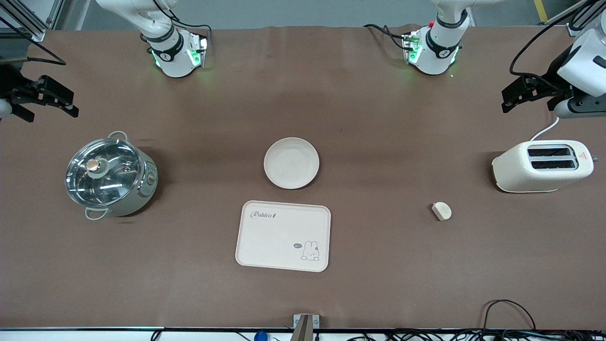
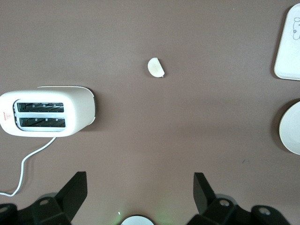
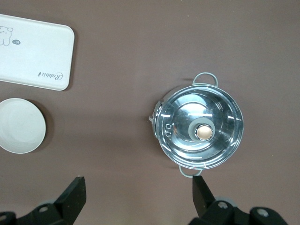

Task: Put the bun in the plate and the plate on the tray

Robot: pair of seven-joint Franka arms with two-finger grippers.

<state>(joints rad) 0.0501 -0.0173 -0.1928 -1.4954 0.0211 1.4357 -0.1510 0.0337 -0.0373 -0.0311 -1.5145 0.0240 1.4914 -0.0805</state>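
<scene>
On tabletop near toaster (image 1: pixel 542 166), bun (image 1: pixel 441 211) lies loose, well apart from plate (image 1: pixel 291 163) & tray (image 1: pixel 283 236). Left gripper (image 1: pixel 521 94), right gripper (image 1: pixel 45 99) wait high, jaws spread. Risk: small rounded lump rolls off a pinch.

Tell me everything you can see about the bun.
The bun is a small cream-white lump, smooth and matte, rounded on one side and flat-cut on another. It lies alone on the bare brown table, nothing touching it, toward the left arm's end. It sits nearer the front camera than the toaster and well apart from the tray. The left wrist view shows it too, ahead of the open left gripper, which hangs above the table.
</scene>
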